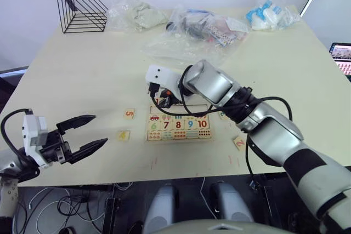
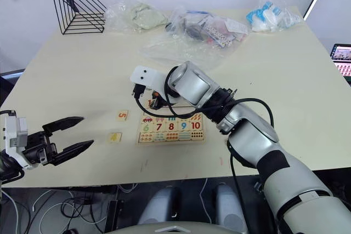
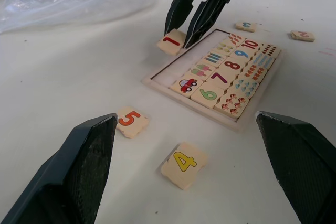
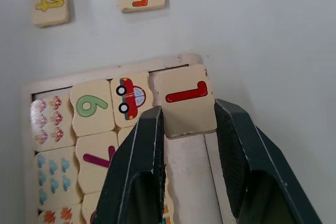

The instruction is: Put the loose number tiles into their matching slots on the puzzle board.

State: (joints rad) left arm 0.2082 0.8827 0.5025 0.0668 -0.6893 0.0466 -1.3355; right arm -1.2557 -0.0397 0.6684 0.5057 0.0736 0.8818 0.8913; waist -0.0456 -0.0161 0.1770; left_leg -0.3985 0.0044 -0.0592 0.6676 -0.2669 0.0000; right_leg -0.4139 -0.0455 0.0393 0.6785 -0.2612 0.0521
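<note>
Over puzzle board (image 3: pixel 220 77) corner, right hand (image 4: pixel 185 116) pinching tile 1 (image 4: pixel 185 99), slots mostly hidden

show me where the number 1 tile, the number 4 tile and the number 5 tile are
number 1 tile (image 4: pixel 185 98): right wrist view, on its face by the red numeral.
number 4 tile (image 3: pixel 184 163): left wrist view, on the yellow numeral.
number 5 tile (image 3: pixel 131 121): left wrist view, on the orange numeral.
</note>
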